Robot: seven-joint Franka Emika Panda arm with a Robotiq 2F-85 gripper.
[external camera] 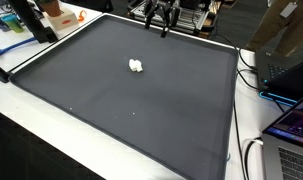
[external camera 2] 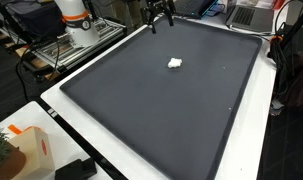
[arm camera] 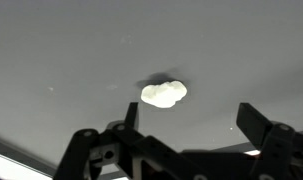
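honestly can't tell what that little white lump (arm camera: 164, 94) is, it's just a tiny blob in both exterior views and soft-edged in the wrist view, where the gripper (arm camera: 186, 118) is chopped off by the bottom edge, and the laptop (external camera: 294, 125) gets cut by the right edge in the first exterior view

Matt dark mat (external camera: 141, 110), soft white lump (arm camera: 164, 94)
The mat looks like dull, dark grey fabric or rubber; the lump seems soft, crumpled and matt white; the gripper (arm camera: 186, 122) is matt black, the table (external camera 2: 111, 150) smooth white.
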